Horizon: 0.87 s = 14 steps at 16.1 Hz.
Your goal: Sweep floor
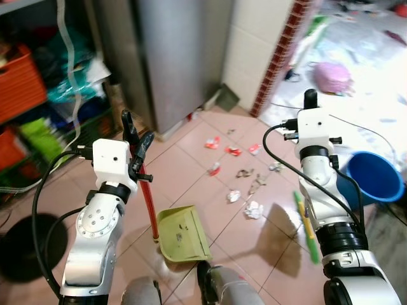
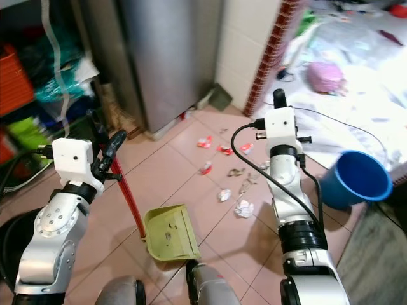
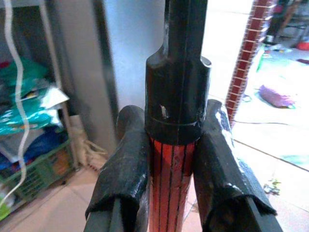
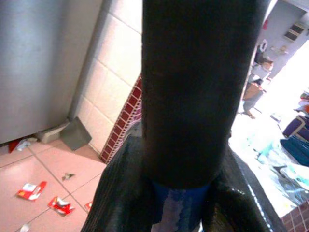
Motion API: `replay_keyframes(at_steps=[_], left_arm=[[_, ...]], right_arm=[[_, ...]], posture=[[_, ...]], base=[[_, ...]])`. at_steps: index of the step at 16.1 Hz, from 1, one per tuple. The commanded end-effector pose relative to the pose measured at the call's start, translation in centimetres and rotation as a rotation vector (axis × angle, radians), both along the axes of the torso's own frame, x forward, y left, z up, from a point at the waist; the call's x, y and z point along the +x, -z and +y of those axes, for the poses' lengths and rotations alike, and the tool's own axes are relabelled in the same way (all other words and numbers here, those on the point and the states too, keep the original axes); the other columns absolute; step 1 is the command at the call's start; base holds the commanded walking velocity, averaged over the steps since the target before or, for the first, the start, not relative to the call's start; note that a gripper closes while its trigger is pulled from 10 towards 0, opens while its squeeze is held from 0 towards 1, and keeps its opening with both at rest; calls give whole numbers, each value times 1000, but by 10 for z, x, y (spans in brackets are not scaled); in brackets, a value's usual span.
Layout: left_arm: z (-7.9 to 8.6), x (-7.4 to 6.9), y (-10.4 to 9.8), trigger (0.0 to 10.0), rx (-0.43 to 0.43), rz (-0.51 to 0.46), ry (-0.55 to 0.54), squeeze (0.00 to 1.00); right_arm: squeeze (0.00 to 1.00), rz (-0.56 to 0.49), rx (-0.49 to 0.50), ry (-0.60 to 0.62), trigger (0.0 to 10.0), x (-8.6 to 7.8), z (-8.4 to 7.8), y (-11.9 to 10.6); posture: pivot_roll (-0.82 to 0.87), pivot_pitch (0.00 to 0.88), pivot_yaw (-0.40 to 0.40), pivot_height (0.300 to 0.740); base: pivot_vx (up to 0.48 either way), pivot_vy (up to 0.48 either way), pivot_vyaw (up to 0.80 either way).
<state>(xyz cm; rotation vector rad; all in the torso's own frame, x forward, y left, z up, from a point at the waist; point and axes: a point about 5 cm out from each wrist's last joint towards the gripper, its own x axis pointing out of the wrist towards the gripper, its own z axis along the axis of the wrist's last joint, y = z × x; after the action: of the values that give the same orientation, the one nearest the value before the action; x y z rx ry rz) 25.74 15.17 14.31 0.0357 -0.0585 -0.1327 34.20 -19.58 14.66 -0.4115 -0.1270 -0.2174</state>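
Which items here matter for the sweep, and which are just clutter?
Job:
- dustpan on a red handle, held in left claw
- broom, its handle in right claw
- scraps on the floor tiles

Lying about:
- blue bucket
- pink bag
- fridge
- shelf bins

the left gripper (image 1: 135,141) covers the top of the red dustpan handle (image 1: 149,210), and in the left wrist view the handle's black cap (image 3: 178,92) runs off at 12 o'clock. the broom pole (image 4: 193,87) in the right wrist view is a dark blur cut at 12 o'clock; the right gripper (image 1: 310,99) is mostly hidden behind its white wrist housing. the green broom (image 1: 306,229) passes behind the right arm at 4 o'clock. the litter scraps (image 1: 245,190) are too small to identify. the blue bucket (image 1: 375,176) is inside the frame at 3 o'clock. shelf contents at 9 o'clock are blurred.
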Motion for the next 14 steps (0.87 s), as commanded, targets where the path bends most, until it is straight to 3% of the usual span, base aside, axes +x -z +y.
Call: replay_keyframes(at_steps=[1, 10, 14], left_arm=[[-2, -2, -11, 10000, -3, -63, 10, 0], [-5, -3, -10, 10000, -1, -62, 35, 0], [-8, -4, -10, 10000, 3, -64, 58, 0]], right_arm=[[0, -42, -22, -7, 10000, 0, 1, -8], [0, -44, -13, -17, 10000, 0, 5, -6], [0, -42, -40, 16, 10000, -1, 1, -5]], posture=[[68, 166, -48, 740], [72, 160, -49, 740], [71, 171, -45, 740]], base=[[311, 0, 0], [394, 265, 0], [465, 0, 0]])
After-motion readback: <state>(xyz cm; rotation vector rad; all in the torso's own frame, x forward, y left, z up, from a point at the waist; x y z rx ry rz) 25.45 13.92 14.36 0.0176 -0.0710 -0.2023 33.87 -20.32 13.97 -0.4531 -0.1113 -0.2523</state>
